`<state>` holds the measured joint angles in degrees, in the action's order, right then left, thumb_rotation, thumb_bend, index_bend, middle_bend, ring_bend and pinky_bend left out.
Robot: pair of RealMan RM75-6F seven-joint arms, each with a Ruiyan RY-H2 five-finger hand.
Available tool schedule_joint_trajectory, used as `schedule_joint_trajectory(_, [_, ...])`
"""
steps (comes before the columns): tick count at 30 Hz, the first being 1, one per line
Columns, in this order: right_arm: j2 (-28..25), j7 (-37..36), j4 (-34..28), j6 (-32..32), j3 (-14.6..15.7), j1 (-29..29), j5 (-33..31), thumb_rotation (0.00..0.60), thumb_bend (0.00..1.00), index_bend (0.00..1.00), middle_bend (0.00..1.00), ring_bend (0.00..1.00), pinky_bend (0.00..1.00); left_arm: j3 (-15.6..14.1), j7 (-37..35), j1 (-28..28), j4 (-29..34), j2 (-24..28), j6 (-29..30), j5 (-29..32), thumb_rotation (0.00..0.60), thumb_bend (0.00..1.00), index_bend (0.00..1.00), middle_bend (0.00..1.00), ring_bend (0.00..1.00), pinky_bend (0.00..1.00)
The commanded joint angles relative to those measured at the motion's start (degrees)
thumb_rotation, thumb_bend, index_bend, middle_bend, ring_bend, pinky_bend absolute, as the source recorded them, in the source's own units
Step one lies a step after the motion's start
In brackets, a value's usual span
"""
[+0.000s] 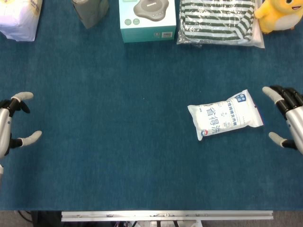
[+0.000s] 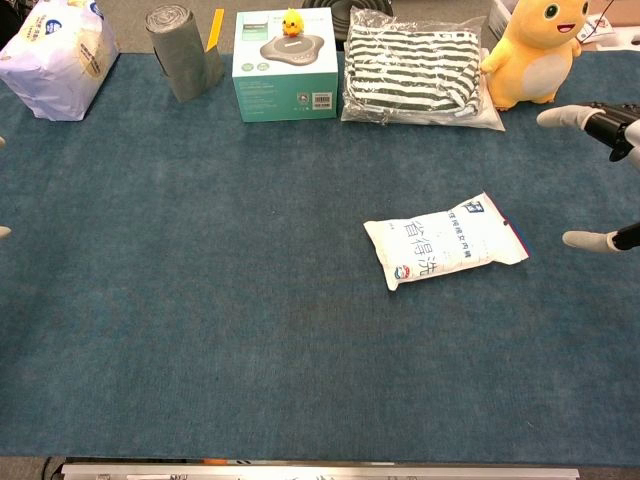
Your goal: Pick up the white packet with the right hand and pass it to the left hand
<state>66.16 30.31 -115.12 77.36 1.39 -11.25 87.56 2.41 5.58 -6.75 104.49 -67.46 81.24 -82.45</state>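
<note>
The white packet (image 1: 225, 115) with blue print lies flat on the blue table cloth (image 1: 118, 142), right of centre; in the chest view the packet (image 2: 444, 240) shows slightly tilted. My right hand (image 1: 287, 116) hovers just right of the packet, fingers spread, holding nothing and not touching it. In the chest view only that right hand's fingertips (image 2: 598, 240) enter from the right edge. My left hand (image 1: 12, 125) sits at the far left edge, open and empty, far from the packet.
Along the back edge stand a white bag (image 2: 55, 55), a grey roll (image 2: 185, 50), a teal box (image 2: 285, 65), a striped packaged cloth (image 2: 420, 70) and a yellow plush toy (image 2: 535, 50). The table's metal front rail (image 1: 165, 216) runs below.
</note>
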Motion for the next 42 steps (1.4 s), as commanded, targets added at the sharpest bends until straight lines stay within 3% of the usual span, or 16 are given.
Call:
schedule_joint_trajectory(1, [0.5, -0.3, 0.6, -0.7, -0.2, -0.3, -0.4, 0.600, 0.00, 0.17, 0.18, 0.20, 0.36, -0.3, 0.5, 0.1, 0.2, 0.1, 0.1, -0.1, 0.600, 0.02, 0.27, 0.47, 0.40, 0.61])
schedule_joint_trajectory(12, [-0.6, -2.6, 0.9, -4.3, 0.3, -2.0, 0.7, 0.600, 0.00, 0.17, 0.18, 0.19, 0.36, -0.7, 0.1, 1.0, 0.1, 0.2, 0.8, 0.3, 0.600, 0.02, 0.27, 0.47, 0.39, 0.61])
schedule_joint_trajectory(18, [-3.0, -4.2, 1.2, -8.8, 1.7, -3.7, 1.2, 0.600, 0.00, 0.17, 0.18, 0.16, 0.29, -1.0, -0.5, 0.6, -0.9, -0.4, -0.1, 0.1, 0.600, 0.02, 0.27, 0.47, 0.39, 0.61])
schedule_joint_trajectory(23, [-3.5, -1.1, 2.0, -11.7, 1.6, -5.1, -0.9, 0.600, 0.00, 0.17, 0.18, 0.15, 0.25, -1.1, -1.3, 0.4, -2.0, -1.1, -0.5, 0.1, 0.600, 0.02, 0.27, 0.47, 0.39, 0.61])
schedule_joint_trajectory(36, [2.3, 8.2, 6.7, -16.1, -0.6, -8.2, -11.7, 0.600, 0.00, 0.17, 0.16, 0.13, 0.25, -0.9, -1.4, -0.2, -2.7, -1.8, -1.5, 0.6, 0.600, 0.02, 0.27, 0.47, 0.39, 0.61])
schedule_joint_trajectory(42, [6.6, 9.2, 10.3, -17.8, -1.6, -10.1, -15.9, 0.600, 0.00, 0.17, 0.16, 0.13, 0.25, -1.1, -2.1, 0.0, -3.1, -1.7, -1.7, 0.9, 0.600, 0.02, 0.27, 0.47, 0.40, 0.61])
